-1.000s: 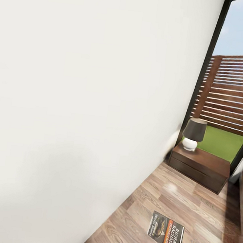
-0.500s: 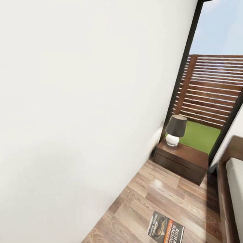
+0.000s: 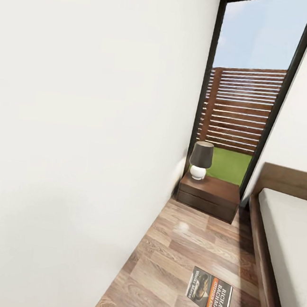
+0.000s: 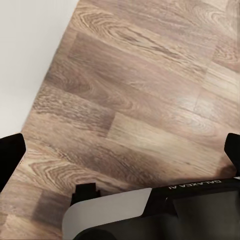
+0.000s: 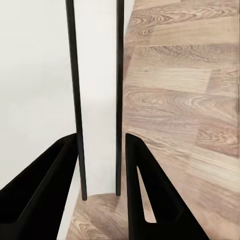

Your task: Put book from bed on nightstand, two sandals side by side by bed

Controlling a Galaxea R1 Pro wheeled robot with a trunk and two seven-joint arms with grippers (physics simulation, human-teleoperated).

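The head camera looks forward and down a narrow aisle between a plain white wall [image 3: 78,140] on the left and a white-mattressed, brown-framed bed [image 3: 281,244] on the right, toward a far dark reddish-brown wooden nightstand [image 3: 209,195]. Both wrist cameras sit close above the light-brown wood plank floor [image 4: 140,90], facing down. All three views share that floor and the white wall.

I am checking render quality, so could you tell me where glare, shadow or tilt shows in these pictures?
Head view: whole scene tilted, a pale glare patch on the floor before the nightstand. Left wrist view: soft dark shadow on the planks. Right wrist view: the book sharp, no blur.
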